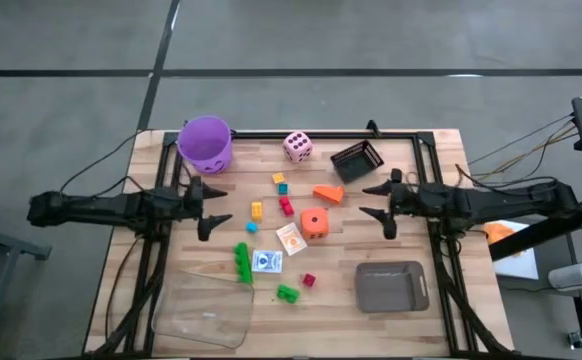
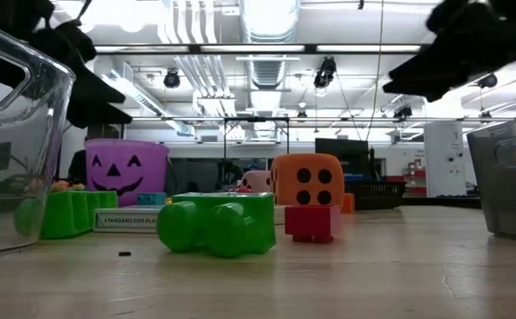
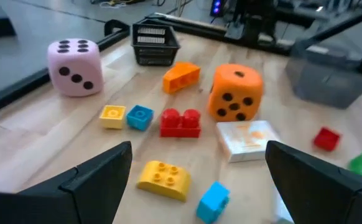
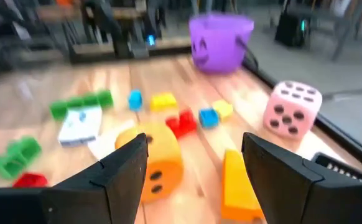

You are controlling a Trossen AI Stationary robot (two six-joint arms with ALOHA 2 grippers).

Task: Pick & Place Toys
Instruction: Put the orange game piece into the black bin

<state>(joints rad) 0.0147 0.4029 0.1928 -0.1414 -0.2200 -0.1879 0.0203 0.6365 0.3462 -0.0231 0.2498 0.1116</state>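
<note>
The toys lie scattered across the middle of the wooden table: a pink die [image 1: 297, 146], an orange die [image 1: 314, 222], an orange wedge [image 1: 328, 193], yellow [image 1: 257, 210], red [image 1: 287, 205] and green [image 1: 242, 262] bricks, and two card packs [image 1: 290, 238] [image 1: 267, 261]. All rest flat on the tabletop. My left gripper [image 1: 218, 207] hovers open at the left of the toys, with nothing between its fingers [image 3: 100, 177]. Opposite it, my right gripper [image 1: 370, 200] hovers open near the orange wedge [image 4: 237, 183], touching nothing.
A purple bucket [image 1: 205, 143] stands at the far left. A black basket [image 1: 357, 160] sits at the far right, a grey tray [image 1: 392, 285] at the near right, and a clear container [image 1: 204, 305] at the near left. A black frame [image 1: 301, 134] borders the table.
</note>
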